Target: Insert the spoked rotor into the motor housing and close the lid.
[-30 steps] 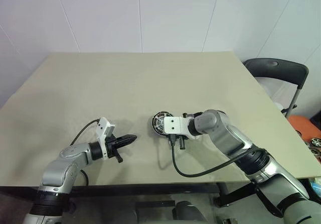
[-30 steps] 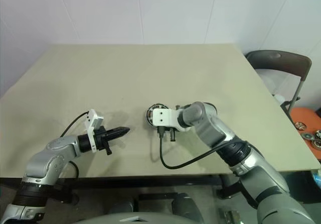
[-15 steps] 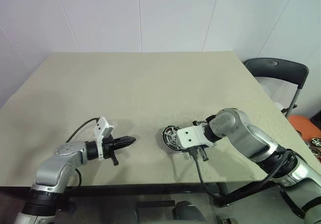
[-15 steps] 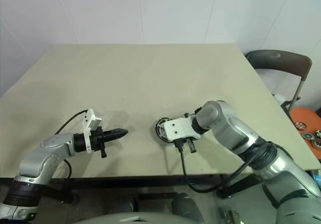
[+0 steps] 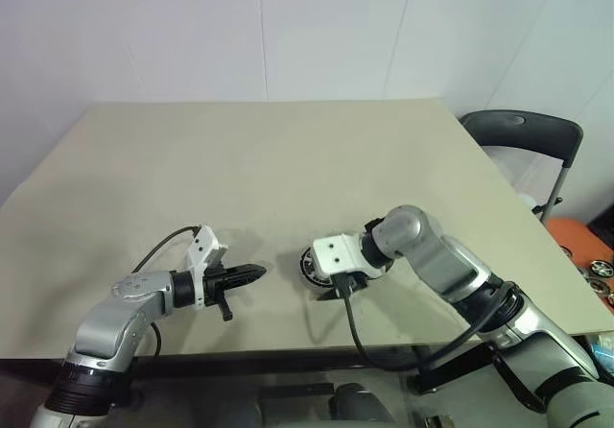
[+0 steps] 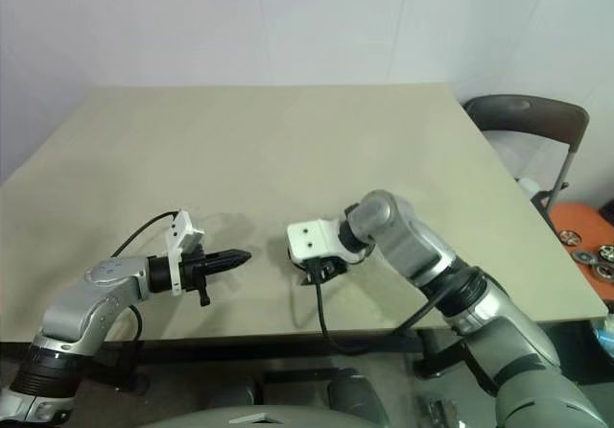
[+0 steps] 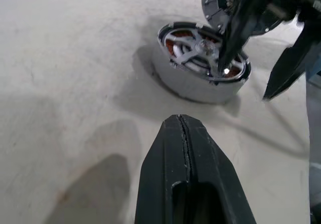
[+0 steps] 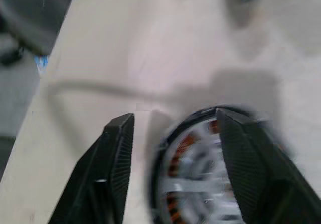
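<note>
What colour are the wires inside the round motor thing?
Copper-orange, under the silvery spoked rotor; clearest in the left wrist view.

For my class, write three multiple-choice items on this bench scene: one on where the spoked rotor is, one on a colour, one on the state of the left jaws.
1. Where is the spoked rotor?
A. on the floor
B. inside the motor housing
C. in the left jaws

2. What colour are the windings between the spokes?
A. copper
B. blue
C. white

3. How do the jaws of the left gripper stand?
A. wide open
B. shut on a screw
C. shut, empty

Answers:
1. B, the spokes sit within the housing's ring.
2. A, copper shows between the spokes.
3. C, the fingers meet with nothing between.
</note>
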